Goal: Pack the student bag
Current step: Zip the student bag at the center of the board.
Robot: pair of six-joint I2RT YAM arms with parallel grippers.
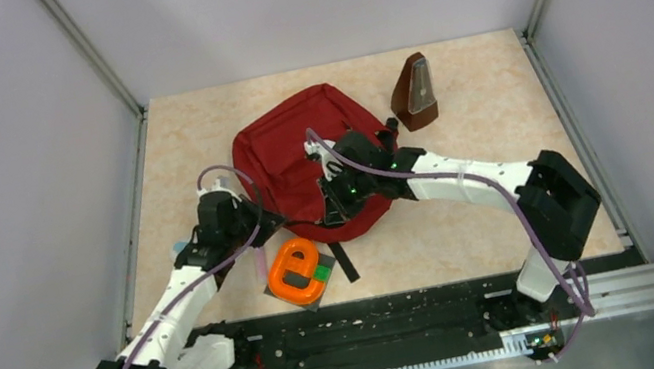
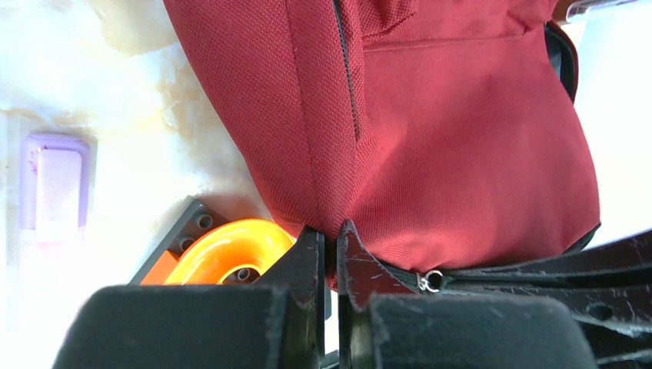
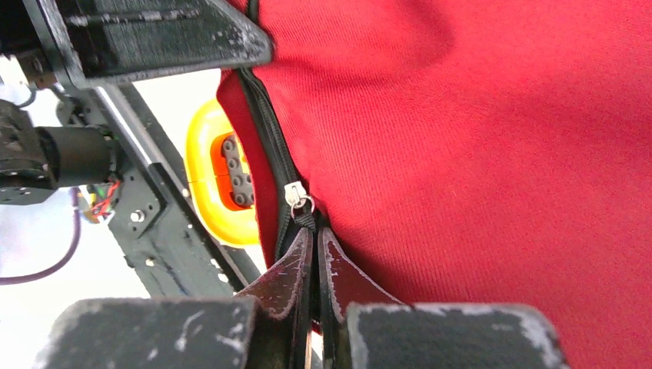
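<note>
Beige table [image 1: 191, 127], student bag [image 1: 286, 146] in the middle. Left gripper [image 2: 332, 238] pinches its 7 o'clock corner to steady it; right gripper [image 3: 315, 240], shut, probably grips the zipper pull [image 3: 298, 198] to open it.

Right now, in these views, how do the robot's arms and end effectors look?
Left arm and right arm: white link shells, bulky black joint housings, a lilac cable looping along each. Green lights glow at the right wrist. Left end effector and right end effector: two black tapered fingers, scuffed with pale scratches.
</note>
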